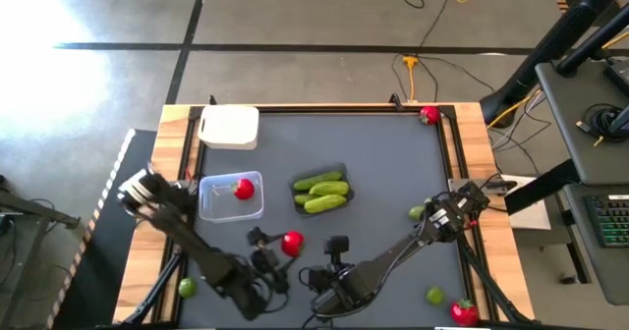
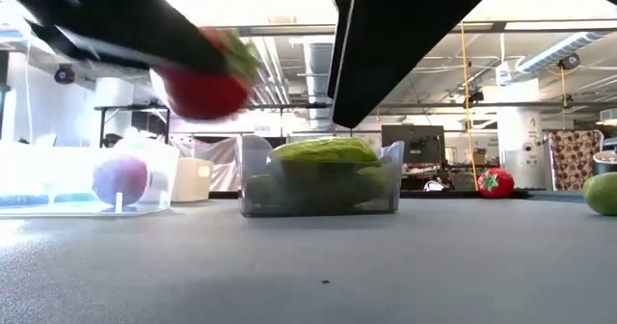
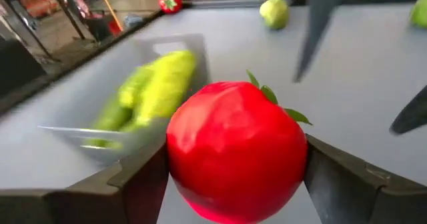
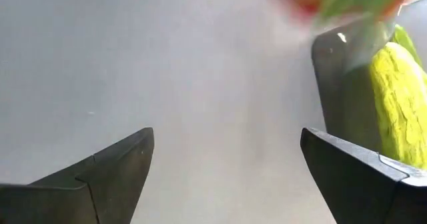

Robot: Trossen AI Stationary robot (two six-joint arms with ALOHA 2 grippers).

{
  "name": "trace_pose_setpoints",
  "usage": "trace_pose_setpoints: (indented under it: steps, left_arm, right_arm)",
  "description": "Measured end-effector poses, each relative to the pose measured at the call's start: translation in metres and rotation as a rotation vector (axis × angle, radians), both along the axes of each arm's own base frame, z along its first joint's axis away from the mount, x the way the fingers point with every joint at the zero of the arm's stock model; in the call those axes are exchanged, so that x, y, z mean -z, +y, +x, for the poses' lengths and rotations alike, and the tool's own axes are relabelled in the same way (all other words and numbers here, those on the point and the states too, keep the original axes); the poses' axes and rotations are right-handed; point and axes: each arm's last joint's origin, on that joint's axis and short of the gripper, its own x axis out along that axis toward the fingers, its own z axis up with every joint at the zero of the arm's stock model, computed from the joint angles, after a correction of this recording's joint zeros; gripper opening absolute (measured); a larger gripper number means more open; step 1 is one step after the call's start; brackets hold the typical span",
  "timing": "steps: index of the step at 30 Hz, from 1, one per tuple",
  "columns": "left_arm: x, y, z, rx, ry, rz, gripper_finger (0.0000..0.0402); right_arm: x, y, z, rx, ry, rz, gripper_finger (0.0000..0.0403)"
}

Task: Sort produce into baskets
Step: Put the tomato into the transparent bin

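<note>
held fruit: we see a red fruit with a green top (image 3: 235, 151) gripped between the two fingers of the left gripper (image 1: 285, 242), near the front middle of the table and lifted off it in the low view (image 2: 204, 85).
left gripper: clamped on that red fruit, a finger pressed to each side of it.
clear basket: at the left of the table (image 1: 210, 208), with one red fruit (image 1: 244, 188) lying inside.
dark basket: in the middle of the table (image 1: 342, 173), holding the green cucumbers (image 1: 322, 193), piled above its rim in the low view (image 2: 326, 151).
white basket: at the far left corner (image 1: 229, 128), beyond the clear one; we cannot tell what it holds.
right gripper: near the front of the table beside the left one (image 1: 337, 247), fingers (image 4: 107, 171) spread wide with nothing between them, over bare table next to the dark basket.
loose red fruits: one at the far right corner (image 1: 429, 115), one at the front right edge (image 1: 463, 311).
loose limes: one by the right arm near the right edge (image 1: 417, 212), one at the front right (image 1: 434, 295), just beside the red fruit there, and one at the front left edge (image 1: 187, 288).
table: a grey top with a wooden frame (image 1: 393, 153).
</note>
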Motion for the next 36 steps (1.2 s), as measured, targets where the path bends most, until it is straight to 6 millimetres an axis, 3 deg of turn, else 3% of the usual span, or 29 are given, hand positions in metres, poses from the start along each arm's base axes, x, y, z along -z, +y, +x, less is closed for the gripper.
trace_pose_setpoints:
  steps: [6,12,17,23,36]
  left_arm:
    - [-0.050,0.041,-0.052,-0.079,0.212,-0.068,0.0280]
    - [-0.061,0.092,-0.078,-0.268,0.493,-0.131,0.0280]
    - [-0.056,0.124,-0.075,-0.310,0.532,-0.210,0.0279]
    - [-0.036,0.143,-0.063,-0.206,0.590,-0.352,0.0290]
    - [-0.025,0.154,-0.067,-0.244,0.630,-0.299,0.0350]
  right_arm:
    - [0.000,0.004,-0.002,0.008,-0.009,0.007,0.0370]
    - [0.000,0.004,-0.001,0.008,-0.016,0.011,0.0370]
    - [0.000,0.005,-0.001,0.008,-0.021,0.016,0.0370]
    - [0.000,0.006,-0.001,0.030,-0.032,0.028,0.0370]
    - [0.000,0.010,-0.004,-0.033,-0.009,0.009,0.0370]
